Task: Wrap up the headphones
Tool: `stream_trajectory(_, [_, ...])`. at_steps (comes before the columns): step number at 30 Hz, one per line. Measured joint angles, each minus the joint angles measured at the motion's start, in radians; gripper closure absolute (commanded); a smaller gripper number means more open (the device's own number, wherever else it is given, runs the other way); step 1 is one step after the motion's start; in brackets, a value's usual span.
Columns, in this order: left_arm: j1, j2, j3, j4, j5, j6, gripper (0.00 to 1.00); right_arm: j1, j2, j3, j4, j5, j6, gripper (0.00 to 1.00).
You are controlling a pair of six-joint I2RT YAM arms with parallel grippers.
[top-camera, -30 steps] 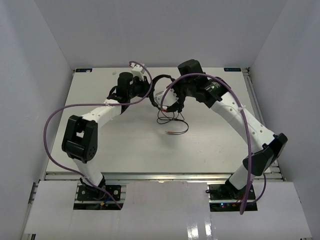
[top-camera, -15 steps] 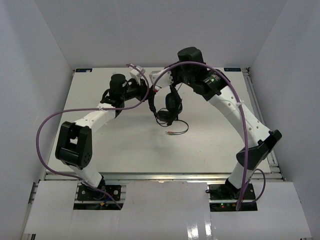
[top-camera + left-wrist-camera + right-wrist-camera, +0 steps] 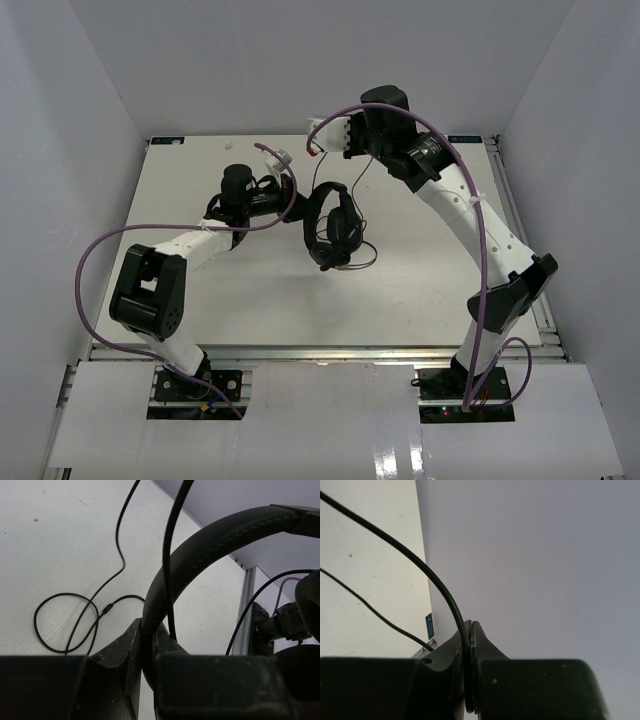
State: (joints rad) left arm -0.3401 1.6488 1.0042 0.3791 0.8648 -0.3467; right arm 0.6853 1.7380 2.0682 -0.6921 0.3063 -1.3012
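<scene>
The headphones (image 3: 335, 225) hang above the middle of the worktop (image 3: 250, 290), with the left fingers (image 3: 122, 650) clamped on the headband (image 3: 220, 540). The right fingers (image 3: 485, 650) pinch the cable (image 3: 420, 565), raised behind. Most of the cable trails loose (one loop on the worktop), so wrapping looks barely begun.

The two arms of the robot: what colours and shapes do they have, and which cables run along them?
Both the left arm and the right arm have white links between chunky black joint housings. A thick purple cable loops loosely along each arm from base to wrist. The gripper fingers are black, wedge-shaped and scuffed. Small white markings show on the black wrist housings.
</scene>
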Motion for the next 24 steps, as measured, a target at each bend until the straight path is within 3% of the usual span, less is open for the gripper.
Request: stream_trajectory(24, [0.031,-0.016,-0.023,0.232,0.127,-0.293,1.00,-0.337,-0.167,-0.039,-0.078,-0.287,0.291,0.92])
